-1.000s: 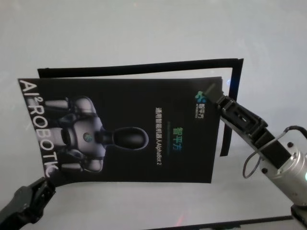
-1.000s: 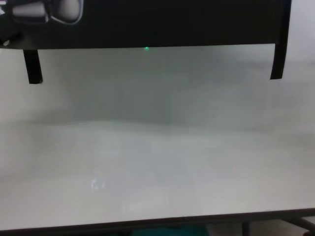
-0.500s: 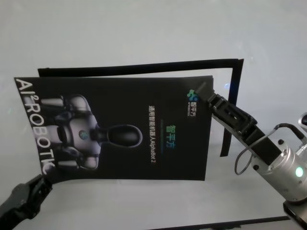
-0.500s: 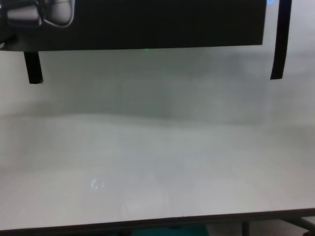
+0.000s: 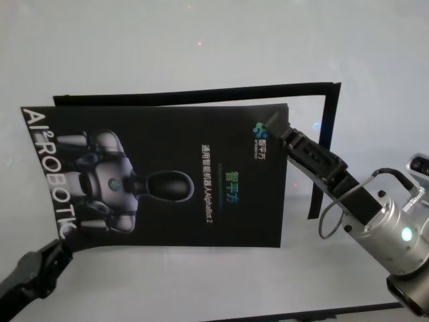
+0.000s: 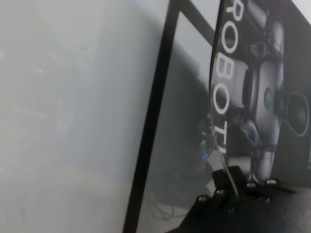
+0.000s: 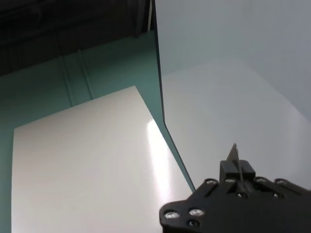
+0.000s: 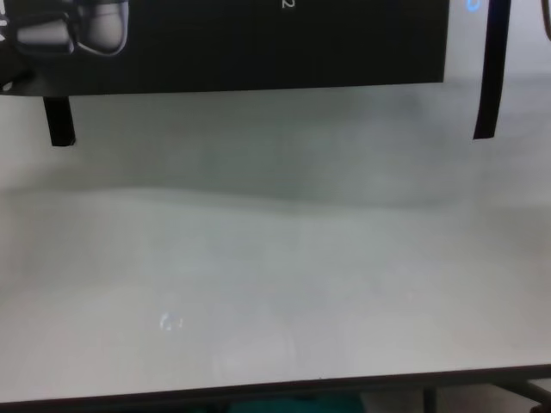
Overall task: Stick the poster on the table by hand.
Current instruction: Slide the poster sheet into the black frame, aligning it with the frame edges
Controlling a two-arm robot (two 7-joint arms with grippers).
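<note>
At the lower left of the head view, the black blocky left gripper [image 5: 52, 251] is pinching the near left corner of the large black rectangular poster [image 5: 167, 181], printed with a grey-white robot figure and white lettering; the left wrist view shows the sheet's thin edge running down between its closed fingers [image 6: 228, 187]. The poster is filling the middle of the frame, hanging over the wide pale grey-white table [image 5: 201, 40]; the sheet appears lifted clear of the surface, since the chest view shows its lower edge with soft shadow beneath it. A black tape outline [image 5: 201, 94] is running along the top of the frame behind the poster and turning down at the upper right, apparently marking the place where the sheet belongs. The poster is sitting left of and slightly below that outline, so the two-handed hold is likely there to keep the sheet taut and flat while it is being lined up. At the centre right, the black jointed right gripper [image 5: 287, 134], on its silver wrist, is clamping the poster's far right corner, its fingers closed on the thin edge in the right wrist view. The sticking itself is not yet done.
</note>
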